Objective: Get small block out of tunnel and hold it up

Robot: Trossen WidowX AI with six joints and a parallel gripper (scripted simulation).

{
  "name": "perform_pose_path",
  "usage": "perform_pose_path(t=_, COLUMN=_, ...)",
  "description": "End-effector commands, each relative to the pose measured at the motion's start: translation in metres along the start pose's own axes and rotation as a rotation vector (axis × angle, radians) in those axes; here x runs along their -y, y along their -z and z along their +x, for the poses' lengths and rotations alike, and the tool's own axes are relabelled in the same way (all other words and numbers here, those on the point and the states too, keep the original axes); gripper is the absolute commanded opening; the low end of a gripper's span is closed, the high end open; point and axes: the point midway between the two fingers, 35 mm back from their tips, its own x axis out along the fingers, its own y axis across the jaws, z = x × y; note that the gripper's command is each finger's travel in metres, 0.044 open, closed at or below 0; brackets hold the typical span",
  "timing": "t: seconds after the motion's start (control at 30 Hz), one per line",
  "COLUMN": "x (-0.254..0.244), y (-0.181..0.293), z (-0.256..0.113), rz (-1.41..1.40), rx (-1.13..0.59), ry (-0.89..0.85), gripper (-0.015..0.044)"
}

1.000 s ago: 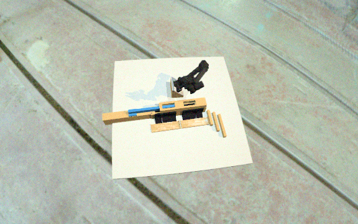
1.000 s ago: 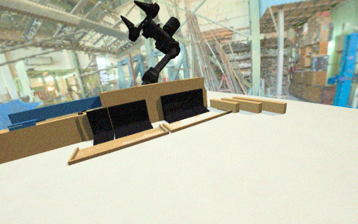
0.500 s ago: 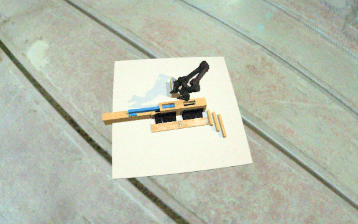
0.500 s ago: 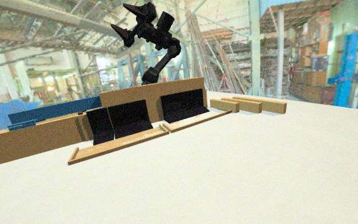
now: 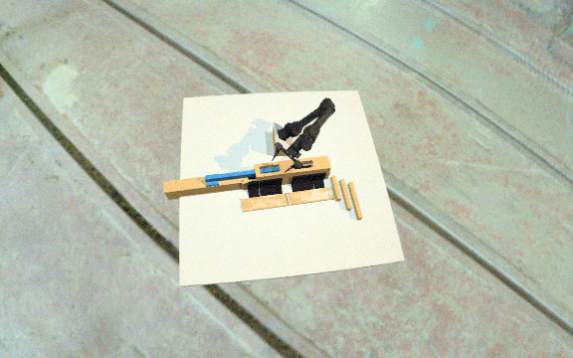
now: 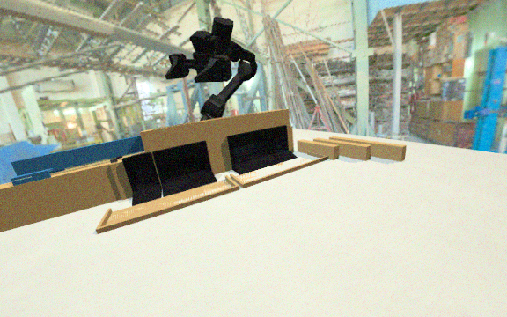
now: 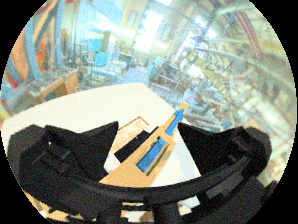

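Observation:
The wooden tunnel (image 5: 322,163) (image 6: 218,128) (image 7: 120,176) stands upright, with slots in its top and dark openings in its side. The blue cage (image 5: 232,176) (image 6: 77,155) (image 7: 152,156) shows through one top slot and reaches out of the tunnel's left end in the top and exterior views, along a wooden channel (image 5: 184,186) (image 6: 38,202). The small block is not visible; I cannot tell where in the cage it is. My gripper (image 5: 280,165) (image 6: 182,80) (image 7: 149,124) is wide open and empty. It hangs above the tunnel, touching nothing.
Two shallow wooden trays (image 5: 267,203) (image 6: 170,205) lie along the tunnel's open side. Three loose wooden rods (image 5: 355,200) (image 6: 348,150) lie beyond the tunnel's right end. A small upright panel (image 5: 270,143) stands near the arm's base. The channel's left end overhangs the table edge in the top view.

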Motion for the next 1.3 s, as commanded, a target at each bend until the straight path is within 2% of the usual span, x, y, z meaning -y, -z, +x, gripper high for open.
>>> perform_pose_path(t=0.0, x=-0.043, y=0.071, z=-0.037, rz=-0.291, rx=-0.409, ry=-0.462, gripper=0.044)
perform_pose_path(t=0.33, x=-0.081, y=0.087, z=-0.097, rz=-0.324, rx=-0.488, ry=-0.918, gripper=0.044)
perform_pose_path(t=0.83, x=-0.082, y=0.087, z=-0.098, rz=-0.323, rx=-0.487, ry=-0.927, gripper=0.044)
perform_pose_path(t=0.93, x=-0.076, y=0.077, z=-0.082, rz=-0.421, rx=-0.447, ry=-0.923, gripper=0.044)
perform_pose_path(t=1.27, x=-0.014, y=0.031, z=0.026, rz=-1.051, rx=-0.26, ry=-0.896, gripper=0.044)
